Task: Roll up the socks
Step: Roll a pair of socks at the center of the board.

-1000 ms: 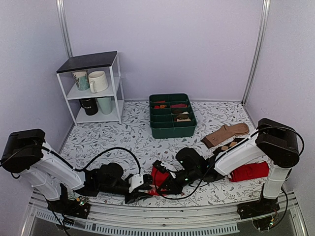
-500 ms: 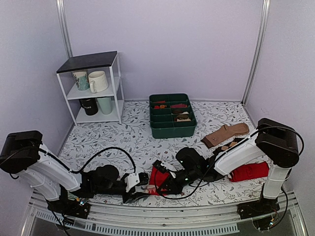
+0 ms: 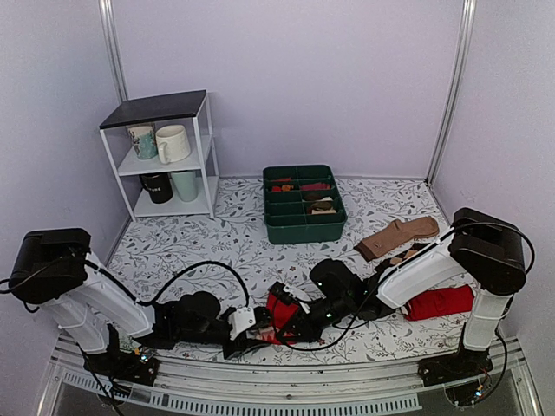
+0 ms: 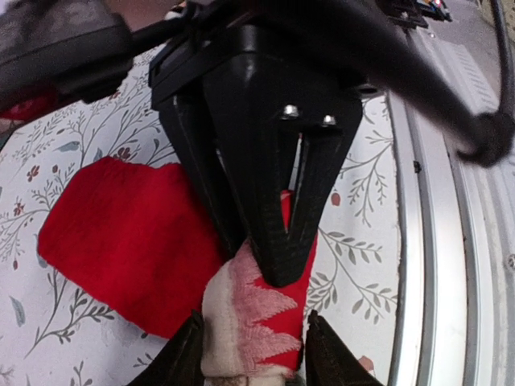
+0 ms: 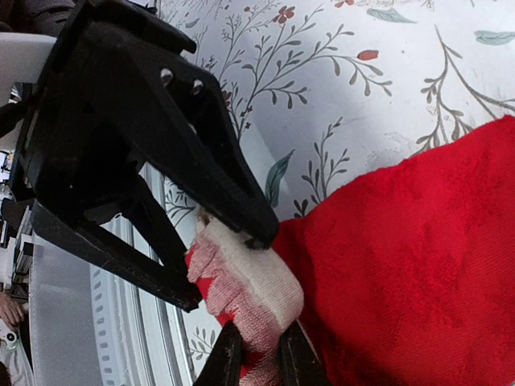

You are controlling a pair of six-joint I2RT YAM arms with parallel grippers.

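Note:
The socks are bright red and lie near the table's front edge, under both grippers. Their pale beige end with dark-red zigzag marks is lifted off the cloth. My right gripper is shut on that end, pinching it between its fingertips; in the left wrist view it comes down as a black wedge. My left gripper stands open around the same end, one finger on each side, with the fabric not squeezed. From above, the left gripper and right gripper meet tip to tip.
A green compartment tray with small items sits at the back centre. A white shelf with mugs stands back left. A brown argyle sock and another red sock lie at the right. A metal rail runs along the front edge.
The left gripper's jaws have widened around the sock's pale end. The left arm drew back slightly, then came forward again. The right arm has kept still with its grip.

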